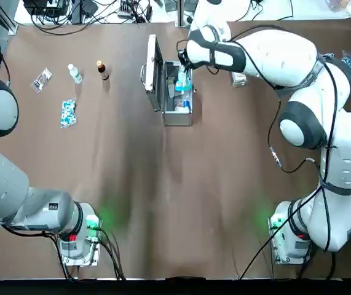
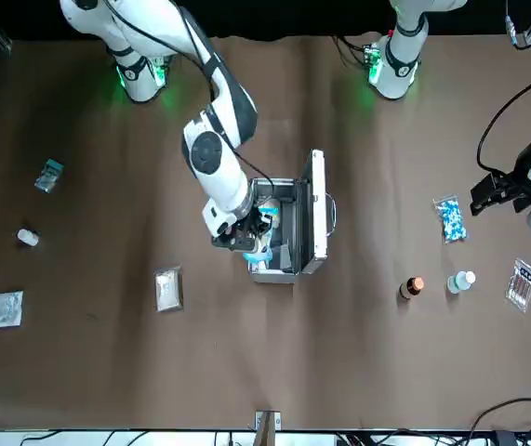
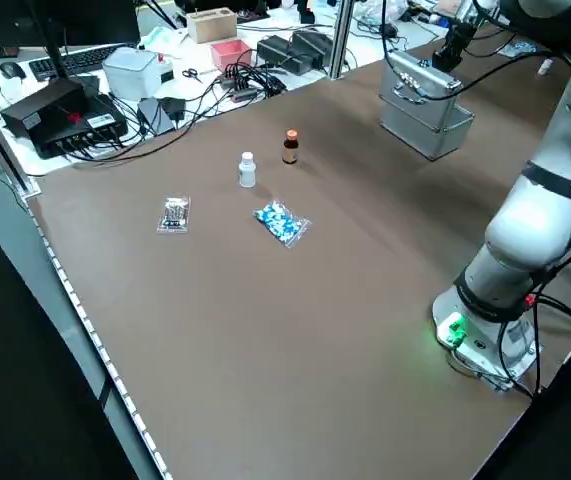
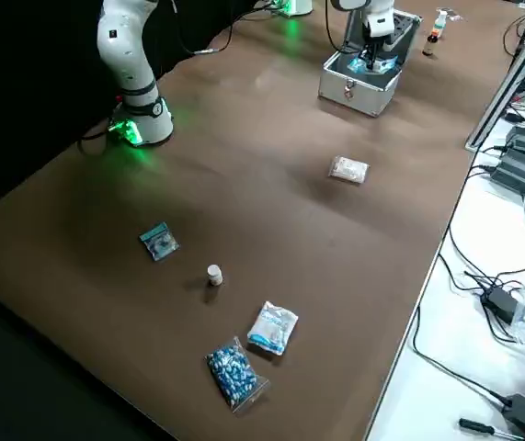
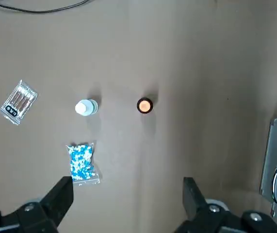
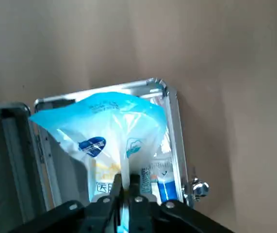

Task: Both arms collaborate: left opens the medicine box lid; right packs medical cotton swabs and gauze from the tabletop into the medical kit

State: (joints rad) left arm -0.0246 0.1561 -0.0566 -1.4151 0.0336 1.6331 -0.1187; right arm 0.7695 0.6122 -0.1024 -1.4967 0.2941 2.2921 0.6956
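The right claw [image 6: 126,191] is clamped on the medical cotton swabs [image 6: 110,131], holding the blue packet over the open medicine box [image 1: 176,92] whose lid [image 1: 152,72] stands upright, while the left claw [image 5: 128,204] hangs apart above the desk [image 1: 163,184].

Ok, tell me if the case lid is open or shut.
Open: the lid stands upright beside the case, with packets showing inside.

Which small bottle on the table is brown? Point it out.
The brown bottle, nearest the medicine box; the neighbouring bottle and the lone bottle across the table are both white.
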